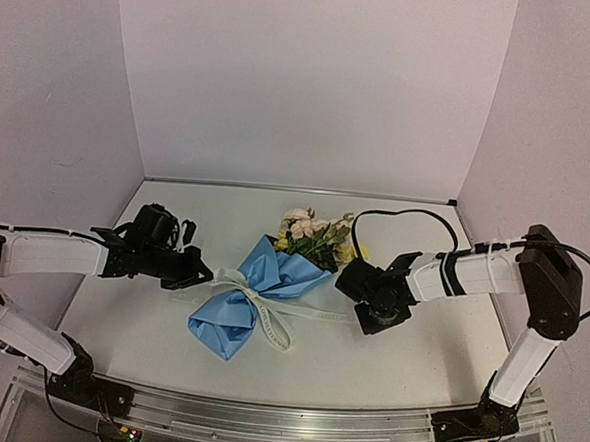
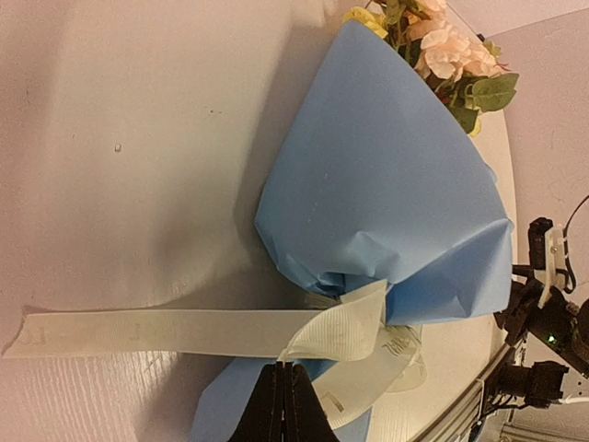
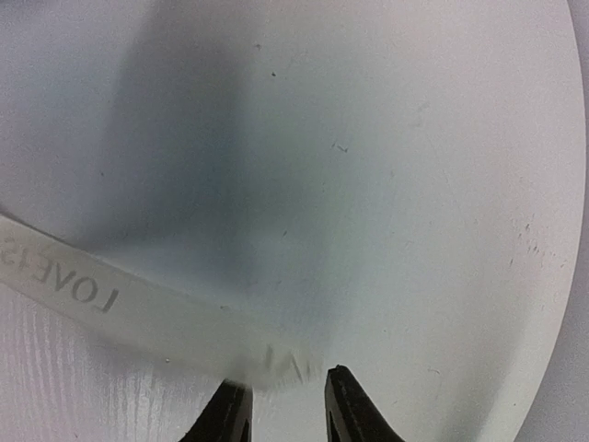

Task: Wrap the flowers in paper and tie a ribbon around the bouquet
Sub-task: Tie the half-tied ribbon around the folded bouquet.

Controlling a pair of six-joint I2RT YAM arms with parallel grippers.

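The bouquet lies in the middle of the table, with the flowers (image 1: 314,232) pointing to the back right and the light blue paper (image 1: 261,289) gathered round the stems. The cream ribbon (image 1: 269,320) is tied at its waist. My left gripper (image 1: 204,274) sits at the bouquet's left side. In the left wrist view its fingers (image 2: 282,366) are shut on the corner of a folded ribbon (image 2: 166,331) loop beside the paper (image 2: 386,184). My right gripper (image 1: 367,316) is right of the bouquet. It (image 3: 285,382) stands open, with the ribbon's lettered tail (image 3: 110,304) lying blurred just ahead of its fingertips.
The white table (image 3: 414,184) is walled at the back and both sides. An aluminium rail (image 1: 283,421) runs along the near edge. A black cable (image 1: 405,216) loops over the table behind the right arm.
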